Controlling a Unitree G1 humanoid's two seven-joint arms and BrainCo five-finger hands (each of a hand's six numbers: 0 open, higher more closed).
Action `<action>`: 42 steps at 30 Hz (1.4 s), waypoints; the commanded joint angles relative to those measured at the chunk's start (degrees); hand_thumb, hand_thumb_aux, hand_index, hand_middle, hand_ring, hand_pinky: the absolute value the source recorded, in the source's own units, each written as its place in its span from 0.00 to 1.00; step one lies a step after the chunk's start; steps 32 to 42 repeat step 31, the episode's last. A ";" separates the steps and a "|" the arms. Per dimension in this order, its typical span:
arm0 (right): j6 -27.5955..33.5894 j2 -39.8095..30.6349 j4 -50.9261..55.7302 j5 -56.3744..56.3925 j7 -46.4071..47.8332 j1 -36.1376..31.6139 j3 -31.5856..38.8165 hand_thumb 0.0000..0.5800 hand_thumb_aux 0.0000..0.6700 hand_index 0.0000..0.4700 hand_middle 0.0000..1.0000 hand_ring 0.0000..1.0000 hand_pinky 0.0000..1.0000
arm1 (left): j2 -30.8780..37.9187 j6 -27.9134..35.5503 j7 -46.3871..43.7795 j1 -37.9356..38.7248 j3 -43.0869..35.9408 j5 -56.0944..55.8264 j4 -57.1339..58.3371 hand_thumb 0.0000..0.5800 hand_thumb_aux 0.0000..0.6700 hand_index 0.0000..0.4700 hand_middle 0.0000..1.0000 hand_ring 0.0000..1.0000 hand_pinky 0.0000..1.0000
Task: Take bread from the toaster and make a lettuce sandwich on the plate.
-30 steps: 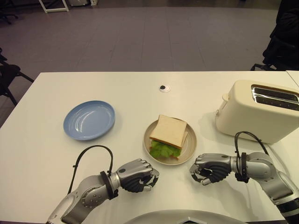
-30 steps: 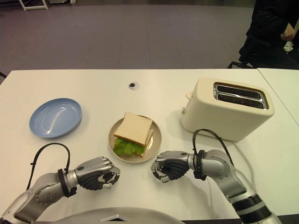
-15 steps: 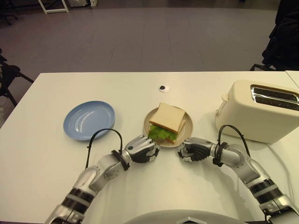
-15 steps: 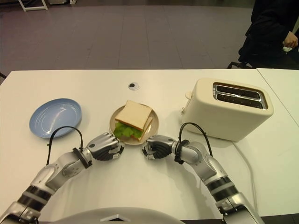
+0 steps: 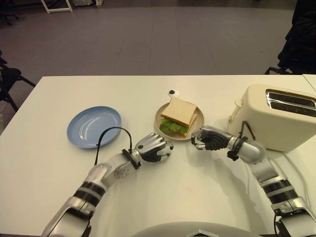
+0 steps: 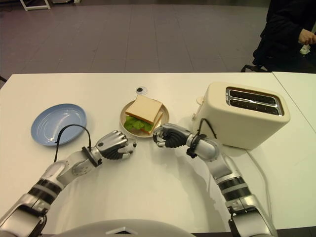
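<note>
A sandwich (image 5: 180, 112) of two white bread slices with green lettuce (image 5: 170, 127) poking out at the front lies on a small beige plate (image 5: 199, 121) mid-table. My left hand (image 5: 153, 148) rests on the table just in front-left of the plate, fingers curled into a fist holding nothing. Curled the same way, my right hand (image 5: 210, 138) sits at the plate's front-right rim; contact is unclear. The cream toaster (image 5: 269, 123) stands at the right, its two slots dark.
An empty blue plate (image 5: 94, 127) lies at the left. A small round cable grommet (image 5: 172, 92) sits in the table just behind the sandwich plate. The toaster's cord (image 5: 291, 170) trails toward the front right edge.
The plate with the sandwich has slid away from me, toward the grommet. Both fists have travelled forward along with it, staying at its front corners.
</note>
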 commanded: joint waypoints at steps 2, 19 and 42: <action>0.42 -5.01 -14.62 24.80 10.43 17.70 -4.44 0.00 0.00 0.00 0.29 0.29 0.29 | 2.24 0.90 -5.66 20.90 5.42 -23.22 -21.83 0.00 0.00 0.00 0.00 0.00 0.00; -1.63 13.08 -5.12 38.31 10.84 15.43 -9.13 0.00 0.00 0.00 0.00 0.00 0.00 | -11.37 4.47 -16.64 20.89 10.76 -50.61 -16.97 0.00 0.00 0.00 0.00 0.00 0.00; -5.69 17.16 6.66 35.03 6.84 6.90 -15.24 0.00 0.00 0.00 0.00 0.00 0.00 | -16.47 5.87 -27.56 12.57 11.68 -58.85 -9.40 0.00 0.00 0.00 0.00 0.00 0.00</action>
